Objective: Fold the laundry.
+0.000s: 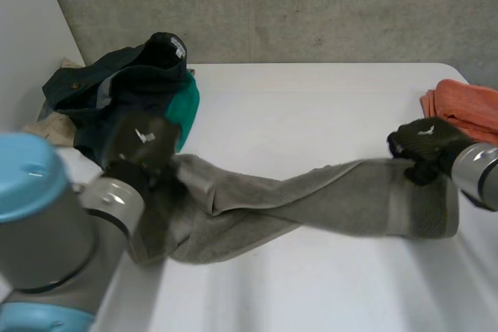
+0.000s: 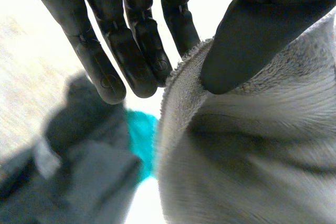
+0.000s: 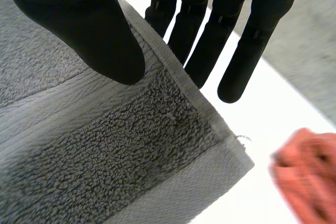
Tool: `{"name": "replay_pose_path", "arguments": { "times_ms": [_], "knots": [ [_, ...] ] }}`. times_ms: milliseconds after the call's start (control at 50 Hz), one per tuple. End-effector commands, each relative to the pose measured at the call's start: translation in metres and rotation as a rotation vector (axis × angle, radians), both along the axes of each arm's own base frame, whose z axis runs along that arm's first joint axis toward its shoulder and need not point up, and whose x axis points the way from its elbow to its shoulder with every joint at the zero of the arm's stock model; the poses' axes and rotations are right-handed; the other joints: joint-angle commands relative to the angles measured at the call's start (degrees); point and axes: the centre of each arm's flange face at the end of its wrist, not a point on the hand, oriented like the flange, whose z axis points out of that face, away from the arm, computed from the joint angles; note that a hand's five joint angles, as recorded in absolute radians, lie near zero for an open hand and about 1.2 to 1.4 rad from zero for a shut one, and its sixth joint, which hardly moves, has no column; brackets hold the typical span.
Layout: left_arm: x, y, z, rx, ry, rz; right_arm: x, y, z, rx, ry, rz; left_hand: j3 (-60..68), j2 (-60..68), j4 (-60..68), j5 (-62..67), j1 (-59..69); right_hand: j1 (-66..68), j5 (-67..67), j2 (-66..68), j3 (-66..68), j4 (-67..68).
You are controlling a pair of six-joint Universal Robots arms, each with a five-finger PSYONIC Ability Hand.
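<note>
Firmly on towel (image 1: 342, 200): both hands' (image 1: 142, 141) (image 1: 426, 139) fingers (image 3: 233, 56)

One towel (image 1: 334, 200), one orange cloth (image 1: 471, 106), one clothes heap (image 1: 117, 91)

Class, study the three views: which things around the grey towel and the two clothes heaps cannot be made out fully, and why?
Head view: the end of the grey towel by the left hand is partly hidden by the left arm.
Head view: in the dark clothes pile the garments overlap, so their number is unclear.
Head view: the orange cloth is cut off by the edge, so its extent is unknown.
</note>
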Motion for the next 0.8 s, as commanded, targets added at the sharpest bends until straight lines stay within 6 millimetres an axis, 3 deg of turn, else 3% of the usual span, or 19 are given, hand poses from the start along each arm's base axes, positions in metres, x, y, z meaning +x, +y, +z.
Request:
{"name": "replay_pose_path", "arguments": {
  "times_ms": [20,80,160,240,260,340,400,440,460,520,540,560,580,600,620,640,700,740,800],
  "knots": [
    [0.024,0.013,0.069,-0.09,0.093,-0.021,-0.008,0.023,0.061,-0.188,0.164,0.033,11.93,11.59,11.49,14.27,14.99,15.01,13.53,12.44,11.58,11.22],
    [0.034,0.009,0.076,-0.06,0.113,-0.007,-0.01,0.039,0.081,-0.24,0.236,0.056,11.93,11.59,11.49,14.27,14.99,15.01,13.53,12.44,11.58,11.22],
    [0.05,-0.004,0.07,0.035,0.144,0.045,-0.014,0.061,0.089,-0.214,0.317,0.077,11.93,11.59,11.49,14.27,14.99,15.01,13.53,12.44,11.58,11.22],
    [0.053,-0.022,0.032,0.202,0.126,0.076,-0.016,0.069,0.07,-0.131,0.38,0.118,11.93,11.59,11.49,14.27,14.99,15.01,13.53,12.44,11.58,11.22],
    [0.051,-0.029,0.012,0.266,0.107,0.082,-0.016,0.067,0.064,-0.114,0.388,0.127,11.93,11.59,11.49,14.27,14.99,15.01,13.53,12.44,11.58,11.22],
    [0.04,-0.05,-0.024,0.359,0.066,0.081,-0.015,0.043,0.024,0.006,0.429,0.135,11.93,11.59,11.49,14.27,14.99,15.01,13.53,12.44,11.58,11.22],
    [0.024,-0.08,-0.039,0.355,0.059,0.078,-0.014,0.016,0.007,0.024,0.475,0.088,11.93,11.59,11.49,14.27,14.99,15.01,13.53,12.44,11.58,11.22],
    [0.015,-0.094,-0.041,0.331,0.06,0.08,-0.011,-0.006,0.007,-0.038,0.51,0.034,11.93,11.59,11.49,14.27,14.99,15.01,13.53,12.44,11.58,11.22],
    [0.009,-0.104,-0.036,0.299,0.067,0.078,-0.011,-0.006,0.007,-0.038,0.51,0.034,11.93,11.59,11.49,14.27,14.99,15.01,13.53,12.44,11.58,11.22],
    [-0.005,-0.136,-0.001,0.135,0.117,0.091,0.011,-0.048,0.034,-0.302,0.499,-0.048,11.93,11.59,11.49,14.27,14.99,15.01,13.53,12.44,11.58,11.22],
    [-0.011,-0.153,0.027,0.016,0.157,0.092,0.013,-0.052,0.039,-0.336,0.49,-0.057,11.93,11.59,11.49,14.27,14.99,15.01,13.53,12.44,11.58,11.22],
    [-0.013,-0.16,0.041,-0.044,0.178,0.09,0.017,-0.06,0.048,-0.401,0.47,-0.074,11.93,11.59,11.49,14.27,14.99,15.01,13.53,12.44,11.58,11.22],
    [-0.018,-0.172,0.07,-0.175,0.231,0.078,0.023,-0.078,0.075,-0.57,0.398,-0.124,11.93,11.59,11.49,14.27,14.99,15.01,13.53,12.44,11.58,11.22],
    [-0.02,-0.177,0.091,-0.266,0.266,0.072,0.024,-0.083,0.085,-0.627,0.369,-0.144,11.93,11.59,11.49,14.27,14.99,15.01,13.53,12.44,11.58,11.22],
    [-0.022,-0.179,0.108,-0.337,0.294,0.066,0.03,-0.092,0.113,-0.791,0.276,-0.187,11.93,11.59,11.49,14.27,14.99,15.01,13.53,12.44,11.58,11.22],
    [-0.023,-0.183,0.14,-0.476,0.354,0.059,0.032,-0.094,0.123,-0.848,0.231,-0.199,11.93,11.59,11.49,14.27,14.99,15.01,13.53,12.44,11.58,11.22],
    [-0.02,-0.183,0.186,-0.694,0.449,0.049,0.032,-0.093,0.177,-1.129,0.056,-0.253,11.93,11.59,11.49,14.27,14.99,15.01,13.53,12.44,11.58,11.22],
    [-0.017,-0.18,0.203,-0.775,0.489,0.046,0.031,-0.088,0.194,-1.217,0.008,-0.267,11.93,11.59,11.49,14.27,14.99,15.01,13.53,12.44,11.58,11.22],
    [-0.015,-0.18,0.209,-0.811,0.505,0.047,0.031,-0.084,0.192,-1.201,0.003,-0.263,11.93,11.59,11.49,14.27,14.99,15.01,13.53,12.44,11.58,11.22]
  ]
}}
